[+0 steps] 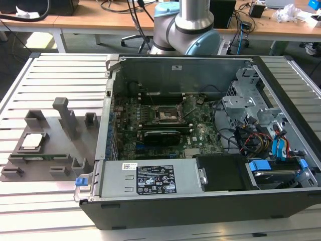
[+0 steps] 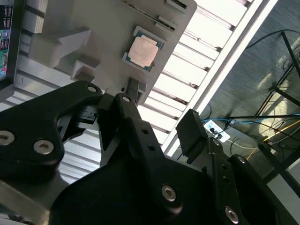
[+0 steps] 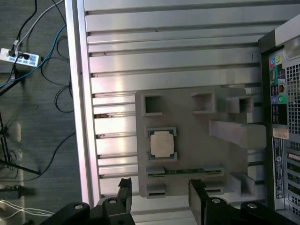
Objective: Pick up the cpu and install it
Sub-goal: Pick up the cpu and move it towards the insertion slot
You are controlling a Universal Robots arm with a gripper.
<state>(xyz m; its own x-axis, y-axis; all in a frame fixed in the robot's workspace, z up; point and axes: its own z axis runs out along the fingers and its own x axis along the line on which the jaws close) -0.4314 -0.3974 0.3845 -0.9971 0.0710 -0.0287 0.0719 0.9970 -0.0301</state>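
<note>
First wrist view, claw (image 3: 160, 199) partly open, empty, apart from the cpu (image 3: 162, 144)

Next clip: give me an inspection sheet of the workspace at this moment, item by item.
Surface: slatted metal table carrying a grey fixture tray and an open computer case.
Job's things: cpu lies flat in its tray pocket; motherboard socket looks empty.
Clutter: memory stick in a tray slot.
Grippers: gripper open, empty, above the tray, apart from the cpu.
Cables: bundle inside the case; power strip with leads on the floor.
Surroundings: desks behind the table.
</note>
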